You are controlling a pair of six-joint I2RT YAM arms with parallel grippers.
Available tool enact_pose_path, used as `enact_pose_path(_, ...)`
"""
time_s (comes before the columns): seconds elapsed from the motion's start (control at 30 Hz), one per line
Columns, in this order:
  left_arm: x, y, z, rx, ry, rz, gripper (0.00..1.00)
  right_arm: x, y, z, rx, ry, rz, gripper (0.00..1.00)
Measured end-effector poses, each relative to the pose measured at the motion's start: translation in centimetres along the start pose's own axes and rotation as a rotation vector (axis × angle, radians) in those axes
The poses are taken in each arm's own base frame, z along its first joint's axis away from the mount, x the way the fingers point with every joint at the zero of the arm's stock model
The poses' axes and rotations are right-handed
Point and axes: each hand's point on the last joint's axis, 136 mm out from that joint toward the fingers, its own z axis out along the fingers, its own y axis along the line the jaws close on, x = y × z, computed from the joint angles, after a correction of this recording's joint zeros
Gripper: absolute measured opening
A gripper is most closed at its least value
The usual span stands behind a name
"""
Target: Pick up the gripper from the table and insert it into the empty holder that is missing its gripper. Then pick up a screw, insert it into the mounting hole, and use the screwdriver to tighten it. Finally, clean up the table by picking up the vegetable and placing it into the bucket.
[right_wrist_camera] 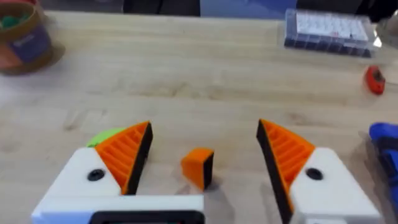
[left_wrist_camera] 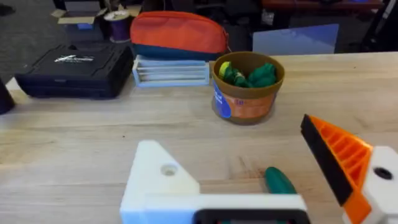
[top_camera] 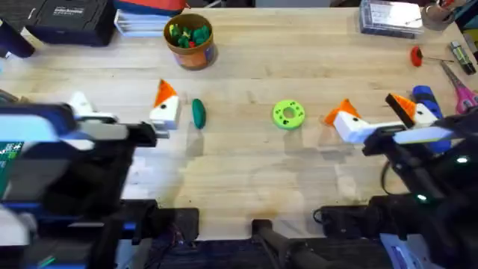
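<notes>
My left gripper [top_camera: 123, 106] is open above the table [top_camera: 246, 172]. One side is a bare white holder [left_wrist_camera: 158, 177] with a mounting hole and no orange pad, while the other finger [left_wrist_camera: 339, 155] has its orange ribbed pad. The dark green vegetable [top_camera: 198, 113] [left_wrist_camera: 280, 180] lies just beyond that finger. My right gripper [top_camera: 373, 110] [right_wrist_camera: 202, 143] is open, both orange pads in place. A small orange block [right_wrist_camera: 198, 167], seemingly the loose gripper, sits on the wood between them. The blue screwdriver [top_camera: 424, 96] [right_wrist_camera: 385, 137] lies at the right. The bucket [top_camera: 190, 39] [left_wrist_camera: 247, 87] stands at the back, holding green toys.
A bright green ring [top_camera: 288, 114] lies mid-table beside my right gripper. A red-handled tool [top_camera: 416, 54], pink scissors [top_camera: 459, 90] and a clear parts box [top_camera: 388, 16] are at the back right. A black case [top_camera: 67, 19] and an orange pouch [left_wrist_camera: 177, 34] sit at the back left.
</notes>
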Motion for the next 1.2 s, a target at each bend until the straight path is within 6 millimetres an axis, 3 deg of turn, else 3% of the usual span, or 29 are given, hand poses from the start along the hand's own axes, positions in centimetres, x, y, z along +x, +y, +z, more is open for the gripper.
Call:
enact_pose_path(0.1,-2.0,0.0,-1.5,0.001,0.106,0.002,0.977,-1.5,0.1,-2.0,-0.001,0.064,0.021,0.994)
enact_pose_path(0.23,-2.2,0.0,-2.3,0.004,0.362,0.009,0.976,-4.0,0.3,-4.5,-0.001,0.118,0.069,0.994)
enact_pose_path(0.4,-1.3,-0.7,-0.1,0.052,0.615,-0.002,0.977,-5.6,0.7,-5.1,-0.019,0.173,0.117,0.994)
enact_pose_path(0.67,4.2,-2.4,3.1,0.144,0.903,-0.053,0.976,-5.5,1.1,-5.0,-0.035,0.192,0.134,0.994)
enact_pose_path(0.7,4.8,-2.6,3.3,0.152,0.927,-0.061,0.919,-5.5,1.1,-5.0,-0.035,0.192,0.136,0.994)
enact_pose_path(0.87,6.1,-3.8,4.1,0.22,0.977,-0.099,0.126,-5.5,1.1,-5.0,-0.035,0.191,0.141,0.994)
enact_pose_path(0.9,6.0,-4.1,4.1,0.241,0.974,-0.093,0.159,-5.5,1.1,-5.0,-0.035,0.192,0.141,0.994)
enact_pose_path(0.93,5.9,-4.6,4.0,0.266,0.969,-0.092,0.285,-5.5,1.1,-5.0,-0.035,0.192,0.142,0.994)
enact_pose_path(1.07,4.8,-7.5,3.1,0.409,0.93,-0.049,0.917,-5.2,1.1,-5.0,-0.037,0.202,0.143,0.994)
enact_pose_path(1.1,4.4,-8.5,2.7,0.453,0.914,-0.032,0.969,-5.1,1.1,-5.1,-0.036,0.207,0.143,0.994)
enact_pose_path(1.2,2.6,-11.7,1.5,0.602,0.83,0.032,0.994,-4.5,1.1,-5.2,-0.035,0.231,0.146,0.994)
